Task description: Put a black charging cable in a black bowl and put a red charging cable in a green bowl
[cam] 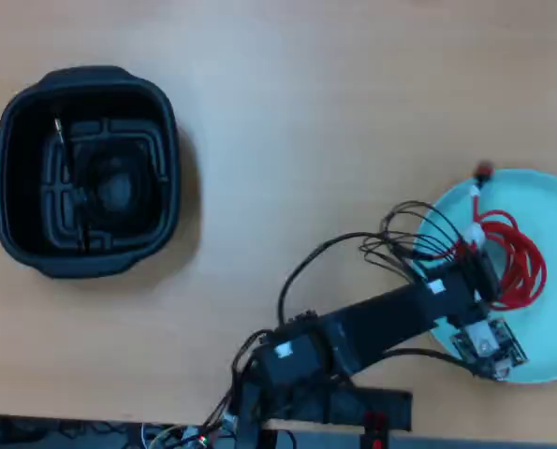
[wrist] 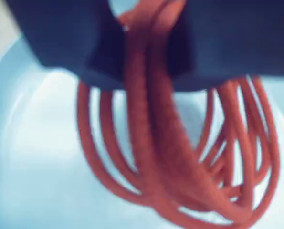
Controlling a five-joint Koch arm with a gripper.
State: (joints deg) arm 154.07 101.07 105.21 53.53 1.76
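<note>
One hand grips the red charging cable, its loops dangling over the green bowl. Best to lower until the loops rest inside, then let go.

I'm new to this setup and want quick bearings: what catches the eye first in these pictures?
The red charging cable stands out most: its bright loops hang from the gripper over the pale green bowl, at the right edge of the overhead view. Far left on the wooden table sits the deep black bowl, with the black charging cable coiled inside.
</note>
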